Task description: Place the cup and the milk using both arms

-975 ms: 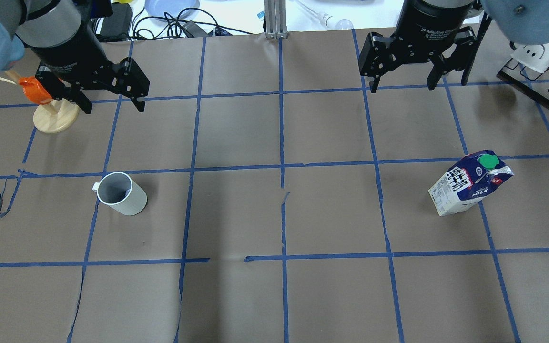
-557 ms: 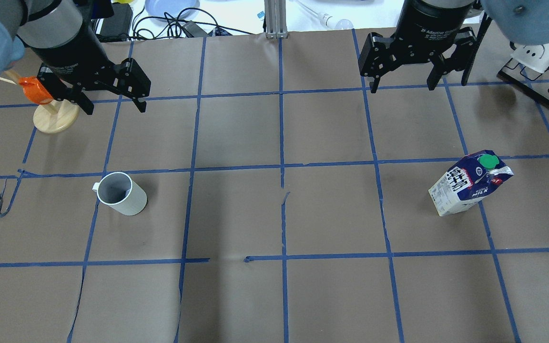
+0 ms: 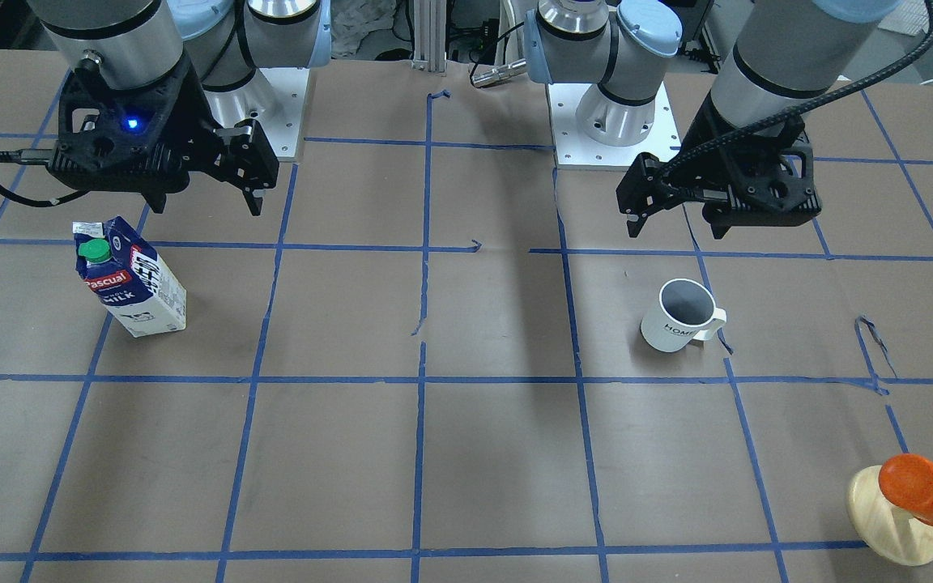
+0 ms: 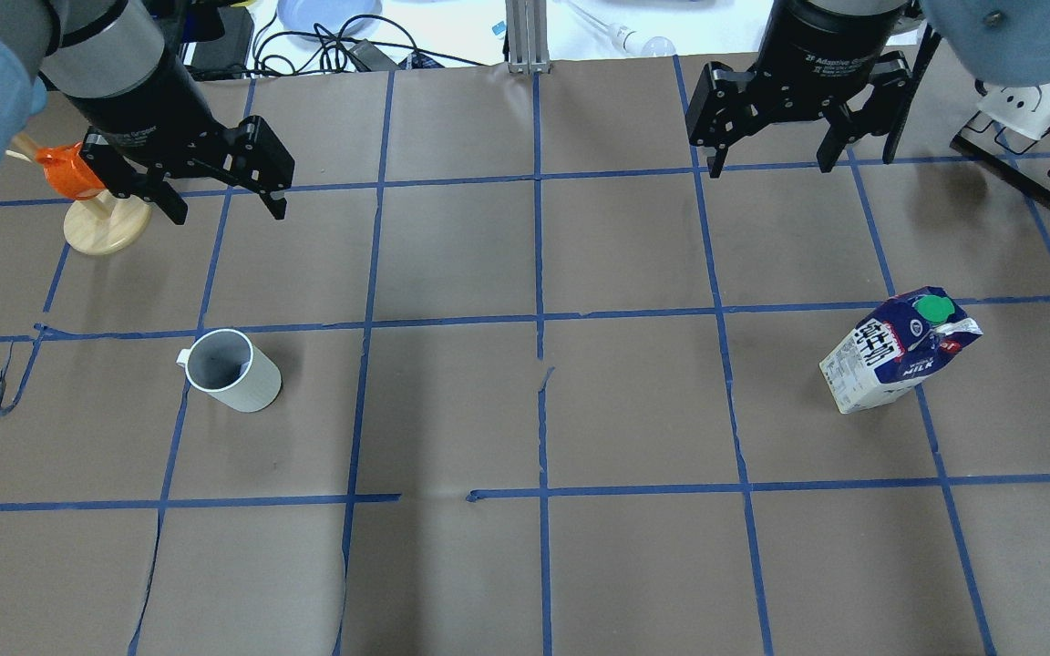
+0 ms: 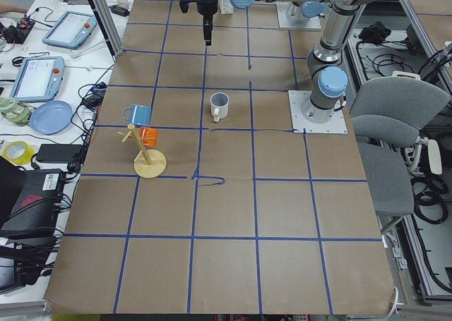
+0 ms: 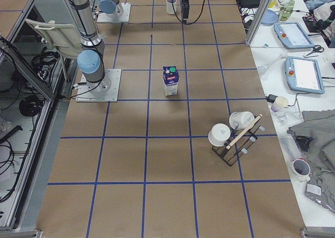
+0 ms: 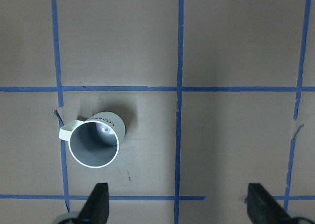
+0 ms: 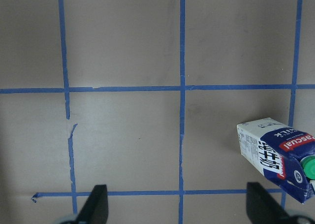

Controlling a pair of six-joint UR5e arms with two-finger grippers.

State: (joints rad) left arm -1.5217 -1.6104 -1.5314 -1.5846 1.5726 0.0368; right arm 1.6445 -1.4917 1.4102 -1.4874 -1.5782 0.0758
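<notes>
- Left gripper (image 4: 226,210) hangs left of the centre tape line (image 4: 539,264) — jaws spread wide, holding nothing.
- White mug (image 4: 233,372) stands upright left of that line, with its handle turned away from it.
- Right gripper (image 4: 769,165) hangs right of the line — equally wide open and empty.
- Milk carton (image 4: 894,360) stands upright, farther right of the line than that gripper.

Cup (image 4: 233,371) standing on the robot's left side, milk (image 4: 899,351) upright on its right, well apart
</notes>
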